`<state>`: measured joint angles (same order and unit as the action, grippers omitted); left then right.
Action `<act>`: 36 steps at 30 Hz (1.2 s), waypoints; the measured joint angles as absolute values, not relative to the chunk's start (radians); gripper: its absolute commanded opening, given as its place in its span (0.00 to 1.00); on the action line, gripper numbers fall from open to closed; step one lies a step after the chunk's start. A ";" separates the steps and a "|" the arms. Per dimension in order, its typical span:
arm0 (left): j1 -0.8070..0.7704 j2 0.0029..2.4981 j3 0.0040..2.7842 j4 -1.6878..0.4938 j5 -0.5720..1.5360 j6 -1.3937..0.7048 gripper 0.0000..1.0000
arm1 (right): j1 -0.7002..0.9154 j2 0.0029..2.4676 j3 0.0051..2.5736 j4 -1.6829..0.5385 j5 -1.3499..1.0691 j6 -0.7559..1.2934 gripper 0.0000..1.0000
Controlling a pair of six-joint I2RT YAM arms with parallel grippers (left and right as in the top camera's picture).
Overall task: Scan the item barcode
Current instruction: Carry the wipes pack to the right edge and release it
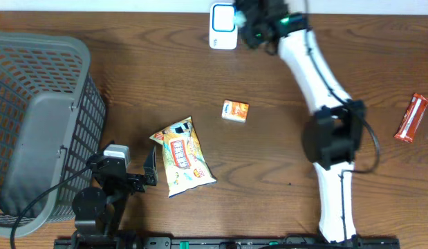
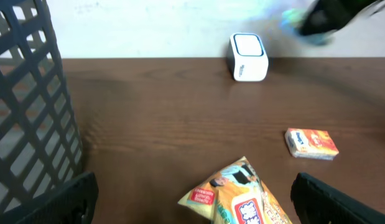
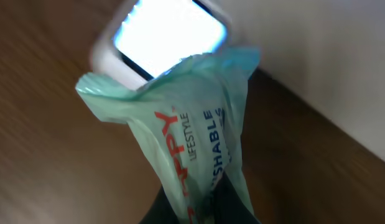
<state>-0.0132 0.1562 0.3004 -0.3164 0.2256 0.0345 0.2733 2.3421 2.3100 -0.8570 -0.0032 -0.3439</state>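
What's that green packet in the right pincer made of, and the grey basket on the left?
The mint-green printed packet looks like thin, soft plastic film: it crumples and gathers where the right pincer pinches it. The grey lattice basket seems to be rigid moulded plastic with a matte finish, judging by its uniform grid walls and thick rim.

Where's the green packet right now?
The packet is in the right gripper, held in front of the white scanner at the far edge of the table, top centre overhead.
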 measured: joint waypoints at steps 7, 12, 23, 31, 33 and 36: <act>-0.013 0.156 0.300 -0.315 0.226 0.035 0.99 | 0.131 2.141 2.349 -1.278 0.191 -0.166 0.01; -0.013 0.156 0.300 -0.315 0.226 0.035 0.99 | 0.001 2.161 2.230 -1.368 0.301 0.077 0.01; -0.013 0.156 0.300 -0.315 0.226 0.035 0.99 | -0.289 2.217 1.772 -1.013 0.401 0.261 0.01; -0.013 0.156 0.300 -0.315 0.226 0.035 0.99 | -0.500 2.216 1.626 -0.787 0.416 0.157 0.19; -0.013 0.156 0.300 -0.315 0.226 0.035 0.99 | -0.542 2.216 1.626 -0.783 0.416 0.135 0.29; -0.013 0.156 0.300 -0.315 0.226 0.035 0.99 | -0.587 2.217 1.633 -0.818 0.415 0.115 0.95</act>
<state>-0.0132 0.1562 0.3004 -0.3153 0.2260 0.0345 -0.5865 2.2166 1.6333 -0.8181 0.4152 0.1150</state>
